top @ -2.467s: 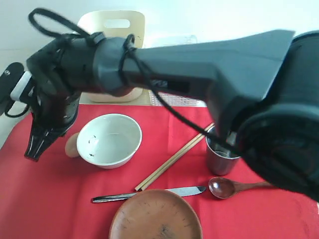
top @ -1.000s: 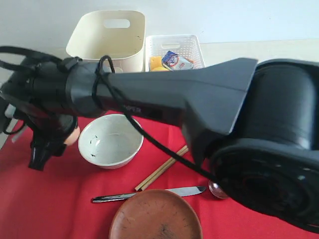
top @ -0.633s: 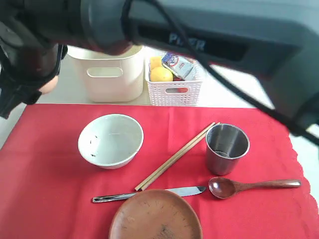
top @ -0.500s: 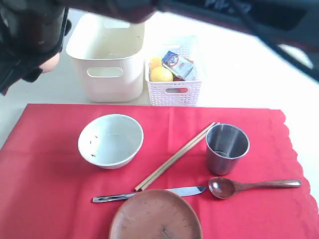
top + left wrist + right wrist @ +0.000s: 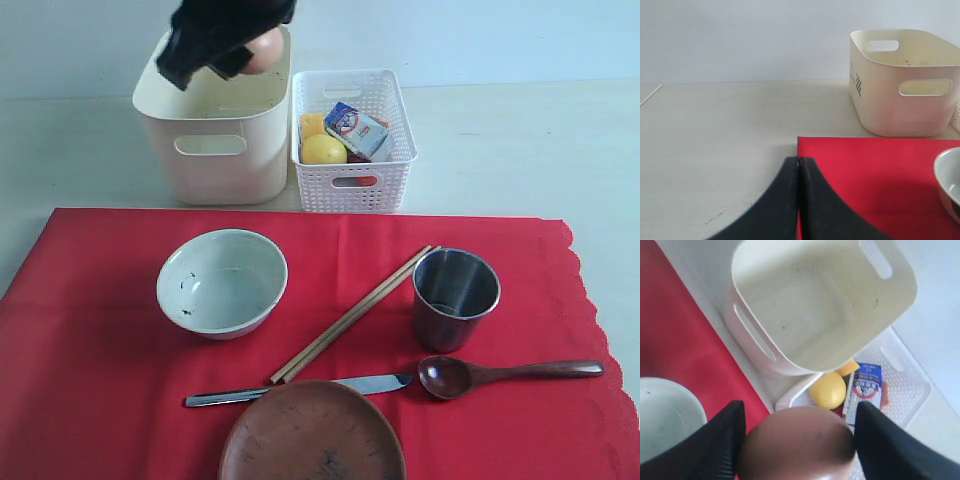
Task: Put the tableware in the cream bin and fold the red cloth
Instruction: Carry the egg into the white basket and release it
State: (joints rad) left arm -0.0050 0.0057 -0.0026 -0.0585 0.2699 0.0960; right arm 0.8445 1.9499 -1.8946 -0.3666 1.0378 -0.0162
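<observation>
Egg in hand, tableware not begun.
My right jaws clamp a brown egg (image 5: pixel 795 445) over the cream bin (image 5: pixel 215 175) at 11 o'clock; left jaws pressed together by the red cloth (image 5: pixel 100 380) corner. Next, I judge: shift to the white basket (image 5: pixel 385 185) at 12 and release; bowl (image 5: pixel 222 283) and cup (image 5: pixel 456 297) wait on the cloth.

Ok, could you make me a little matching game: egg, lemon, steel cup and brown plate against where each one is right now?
Things:
1 egg
2 lemon
3 steel cup
4 brown plate

Places:
A in the white basket
B on the red cloth beside the chopsticks
C held in the right gripper
D on the cloth, cut off by the picture's bottom edge

Pairs: 1-C, 2-A, 3-B, 4-D
</observation>
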